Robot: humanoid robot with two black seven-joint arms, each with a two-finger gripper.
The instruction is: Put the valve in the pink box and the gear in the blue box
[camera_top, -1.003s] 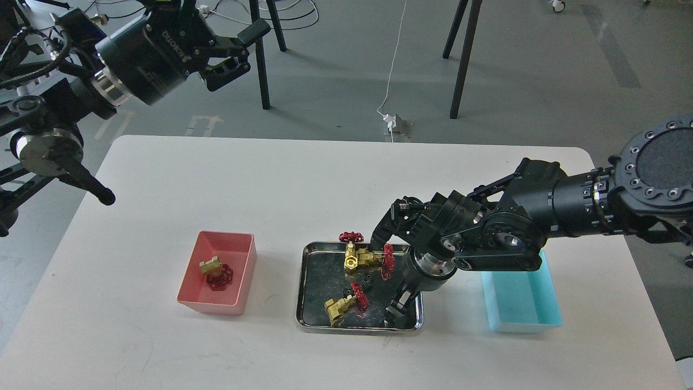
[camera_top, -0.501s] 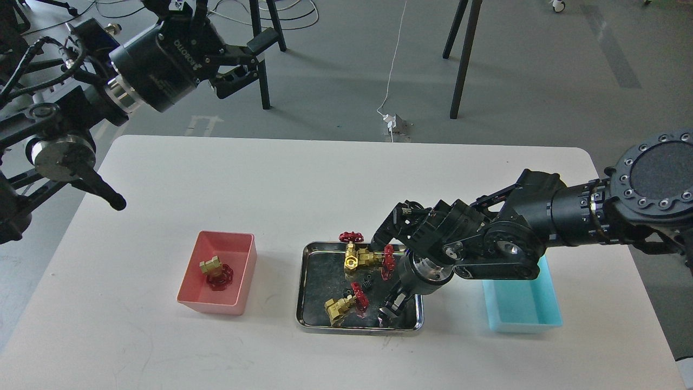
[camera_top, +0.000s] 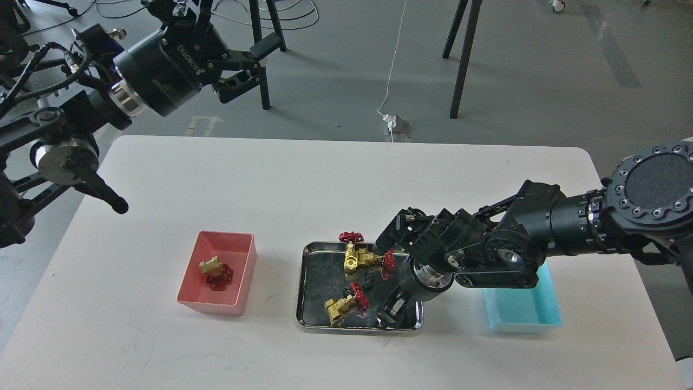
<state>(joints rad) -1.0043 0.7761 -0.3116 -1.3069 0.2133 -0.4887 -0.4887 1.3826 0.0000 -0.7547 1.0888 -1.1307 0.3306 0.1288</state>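
From the head view, a white rounded-corner table carries three containers in a row. At the left sits the salmon-pink rectangular plastic box, and inside it lies a brass-yellow valve with a dark red spoked handwheel. In the middle is a shiny steel tray. It holds a second brass valve near its far edge, with a red handwheel just beyond it at the rim, and a third brass valve nearer the front. Between those two lies a tiny black toothed gear. At the right, the light cyan-blue rectangular plastic box stands partly hidden behind the right arm.

The right arm reaches in from the right and bends down into the tray. The right claw is at the tray's front right corner, seen dark and end-on, so I cannot tell whether it is parted or clenched.

The left claw is raised high above the far left of the table, well apart from everything, its two fingers spread and holding nothing.
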